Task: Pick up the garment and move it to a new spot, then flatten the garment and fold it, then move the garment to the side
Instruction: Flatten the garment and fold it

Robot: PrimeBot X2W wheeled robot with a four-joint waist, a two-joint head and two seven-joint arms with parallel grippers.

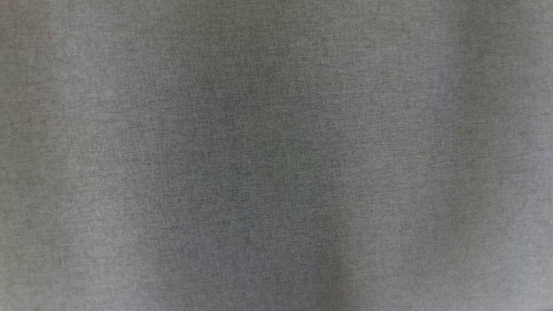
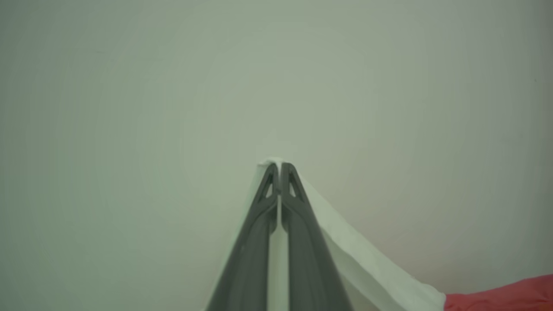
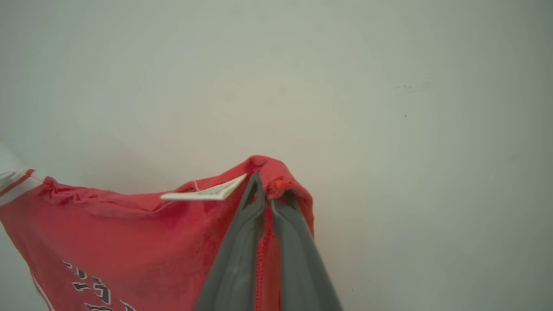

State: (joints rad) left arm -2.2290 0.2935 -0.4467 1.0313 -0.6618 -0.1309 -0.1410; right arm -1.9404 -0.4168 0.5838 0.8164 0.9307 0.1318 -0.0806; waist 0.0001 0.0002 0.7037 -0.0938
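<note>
The garment is red with dark lettering and a white, red-striped trim at the left of the right wrist view. My right gripper is shut on a bunched red edge of it, beside a white label. In the left wrist view my left gripper is shut on a white part of the garment, which runs down to the lower right and joins red cloth. The fabric hangs stretched between the two grips.
A plain pale surface lies behind the left gripper, and the same pale surface behind the right. Grey woven cloth sits close before the head camera; I cannot tell what it belongs to.
</note>
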